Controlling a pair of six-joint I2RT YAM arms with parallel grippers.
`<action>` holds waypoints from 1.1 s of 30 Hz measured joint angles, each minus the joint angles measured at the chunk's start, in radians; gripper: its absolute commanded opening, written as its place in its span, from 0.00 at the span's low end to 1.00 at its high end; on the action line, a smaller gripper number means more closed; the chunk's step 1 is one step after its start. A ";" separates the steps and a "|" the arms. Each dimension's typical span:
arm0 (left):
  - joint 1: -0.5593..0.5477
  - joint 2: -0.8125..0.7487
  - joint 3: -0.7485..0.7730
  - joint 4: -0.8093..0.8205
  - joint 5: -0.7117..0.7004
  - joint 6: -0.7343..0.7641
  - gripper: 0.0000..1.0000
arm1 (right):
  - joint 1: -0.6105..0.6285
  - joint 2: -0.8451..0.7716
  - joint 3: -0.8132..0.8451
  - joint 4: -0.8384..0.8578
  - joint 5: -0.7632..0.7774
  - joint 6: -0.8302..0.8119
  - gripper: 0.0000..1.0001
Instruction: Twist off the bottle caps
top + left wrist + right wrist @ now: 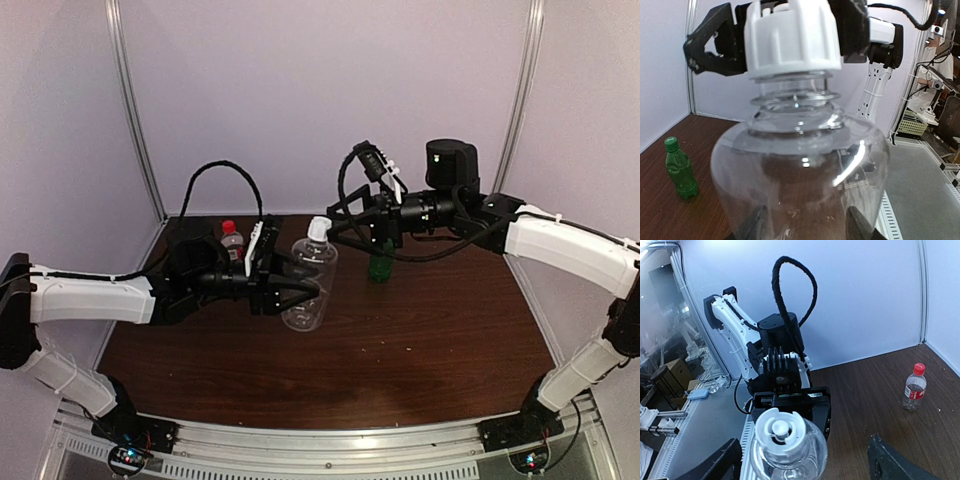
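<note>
Now | left gripper [304,290] clamps clear bottle [800,165]; right gripper [336,227] spread around white cap [792,37]

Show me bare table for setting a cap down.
Free: the near strip of table in front of the clear bottle, and the wood right of the green bottle. Crowded: back left, around the red-capped bottle.

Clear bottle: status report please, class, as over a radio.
Left pincer shut on clear bottle. Right pincer open around white cap, cap on. Nothing in the way: green bottle, red-capped bottle stand apart.
</note>
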 measured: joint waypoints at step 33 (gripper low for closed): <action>-0.002 0.005 0.024 -0.090 -0.291 0.009 0.34 | 0.175 0.042 0.063 -0.036 0.662 0.206 0.13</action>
